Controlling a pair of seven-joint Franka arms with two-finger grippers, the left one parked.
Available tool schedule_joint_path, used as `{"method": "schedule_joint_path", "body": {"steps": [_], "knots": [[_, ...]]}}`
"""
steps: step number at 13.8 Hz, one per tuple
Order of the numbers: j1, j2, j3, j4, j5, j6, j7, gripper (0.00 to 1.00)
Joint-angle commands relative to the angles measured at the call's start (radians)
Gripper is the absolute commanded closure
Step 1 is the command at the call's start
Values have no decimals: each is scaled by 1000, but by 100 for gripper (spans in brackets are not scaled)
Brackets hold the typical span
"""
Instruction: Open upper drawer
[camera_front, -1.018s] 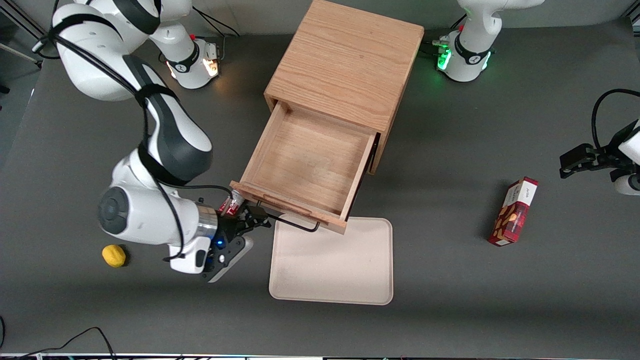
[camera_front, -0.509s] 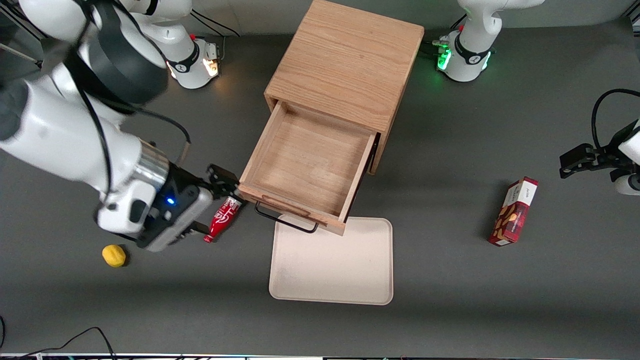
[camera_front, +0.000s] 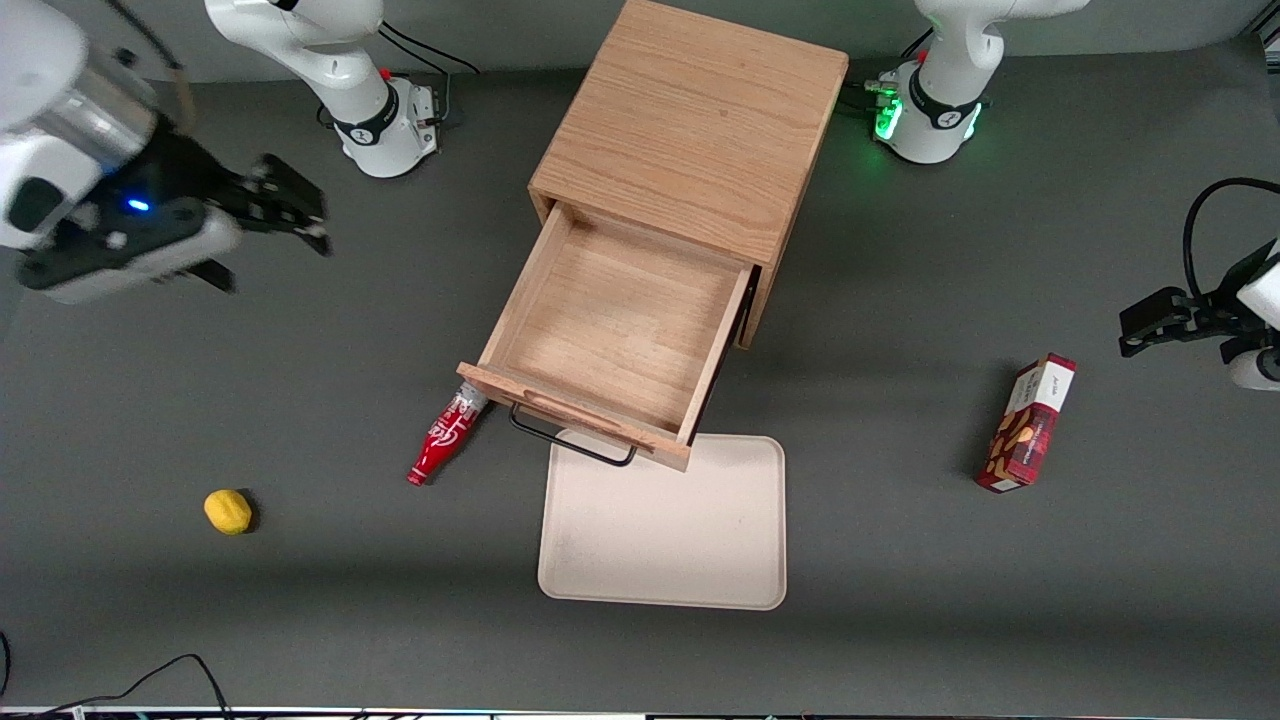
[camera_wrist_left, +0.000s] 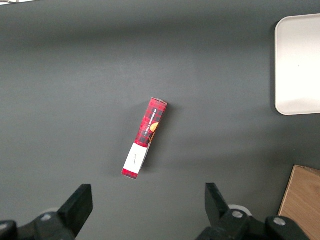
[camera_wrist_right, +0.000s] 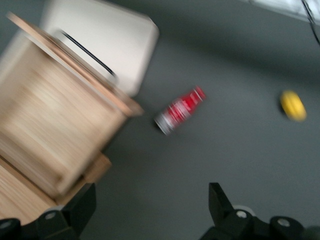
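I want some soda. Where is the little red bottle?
In the front view the red bottle lies on the table beside the open upper drawer, its base under the drawer's front corner. The gripper hangs open, well away.

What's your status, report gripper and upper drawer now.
Gripper open, holding nothing, raised toward the working arm's end of the table. Upper drawer pulled out, empty. Red bottle lies beside its front corner.

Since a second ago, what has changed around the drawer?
The pincer pulled away from the black handle, up and toward the working arm's end of the table; it now hangs open, holding nothing. That uncovered the red bottle lying by the drawer's front corner. The upper drawer stays pulled out and empty. The tray, lemon and red box have not moved.
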Motion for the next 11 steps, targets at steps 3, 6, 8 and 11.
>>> {"method": "schedule_joint_path", "body": {"steps": [3,6,8,11], "knots": [[-5,-335,-164,-485,55,104,77,0],[-5,-544,-238,-832,83,295,80,0],[-5,-555,-258,-861,83,301,82,0],[-5,-535,-302,-827,83,275,85,0]]}}
